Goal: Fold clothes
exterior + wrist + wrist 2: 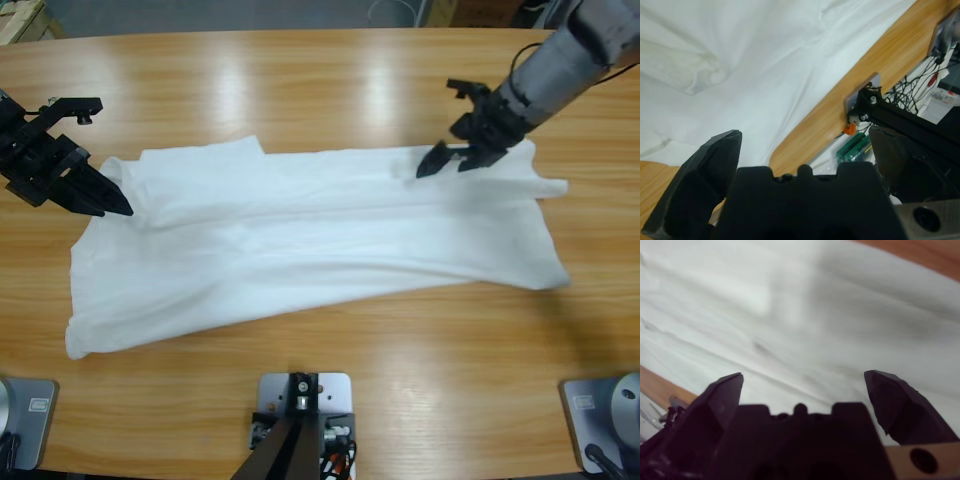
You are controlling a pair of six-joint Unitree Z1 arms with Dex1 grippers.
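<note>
White T-shirt (310, 240) lies spread lengthwise across wooden table (330, 90), rumpled, one end folded over; left gripper (95, 195) at shirt's left edge, jaws apart w/ nothing between; right gripper (447, 160) over shirt's far right part, jaws spread wide, cloth below, not gripped.

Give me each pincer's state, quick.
Left pincer: open, empty, over the plain white cotton T-shirt.
Right pincer: open, empty, above the same shirt.
</note>
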